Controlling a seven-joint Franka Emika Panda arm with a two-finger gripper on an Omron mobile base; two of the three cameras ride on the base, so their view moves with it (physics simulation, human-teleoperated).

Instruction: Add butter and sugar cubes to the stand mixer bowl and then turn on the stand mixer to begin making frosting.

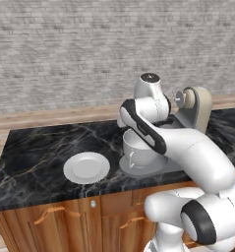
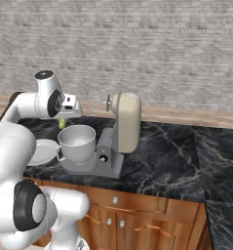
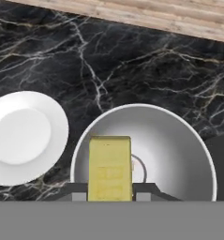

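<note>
**Spotter:** Where's the butter relative to the stand mixer bowl?

**Operator:** I've got the butter (image 3: 109, 168) pinched between the jaws of the gripper (image 3: 110, 196), and in the hand view it hangs over the inside of the stand mixer bowl (image 3: 179, 154), toward the left side. From the right base view the yellow stick (image 2: 62, 123) sits just above the bowl's (image 2: 78, 144) far-left rim, so I'd judge it's barely inside the lip.

**Spotter:** Drop it there?

**Operator:** I'd rather nudge toward the bowl's centre first, then come down a little before I let go, so the stick doesn't clip the rim and bounce onto the counter (image 1: 35, 147). The stand mixer (image 2: 124, 124) has its head tilted back on the bowl's other side, so the whisk shouldn't be in my way.

**Spotter:** And the white plate?

**Operator:** The plate (image 1: 86, 167) sits beside the bowl, bare. There seems to be something pale at the bowl's bottom, partly behind the butter; I can't tell what.
</note>
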